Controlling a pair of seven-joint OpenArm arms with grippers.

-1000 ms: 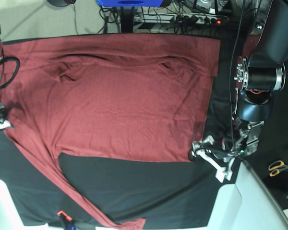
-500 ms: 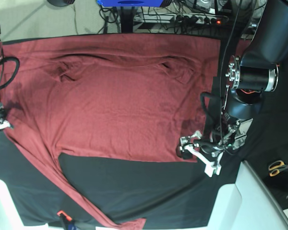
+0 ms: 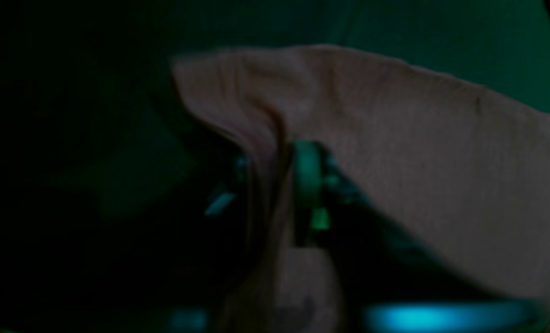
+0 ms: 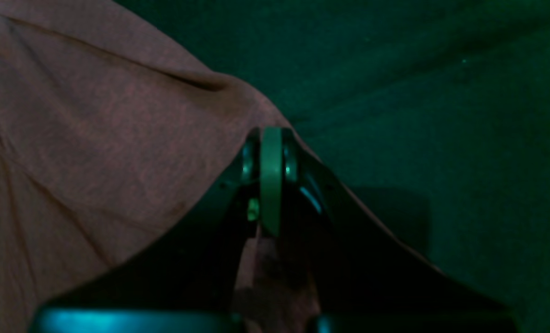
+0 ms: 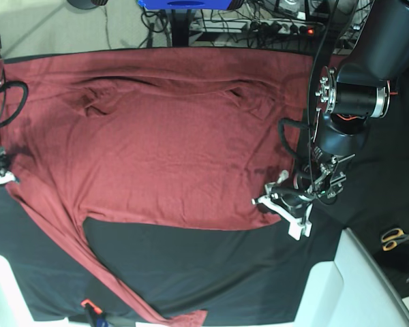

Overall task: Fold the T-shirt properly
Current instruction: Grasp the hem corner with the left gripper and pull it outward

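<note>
Gripping a corner of the T-shirt [image 5: 157,136], my left pincer [image 3: 279,185] is still closing, with a ridge of fabric between its jaws in the left wrist view. From the base camera that pincer [image 5: 281,204] sits at the shirt's hem corner, toward the table's [image 5: 211,272] right edge. My right pincer [image 4: 270,175] is closed, with the cloth's edge drawn up into a peak at its tip; I judge it has hold of the fabric. In the base view it sits at the table's left edge, mostly out of frame.

The shirt lies flat across the far half of the black-covered table, reaching almost from the left edge to the right. One long sleeve [image 5: 88,266] trails diagonally toward the near edge.

As I read it, the far side is already folded in over the body. My left grip is not yet set, and the near side's fold is still ahead.
</note>
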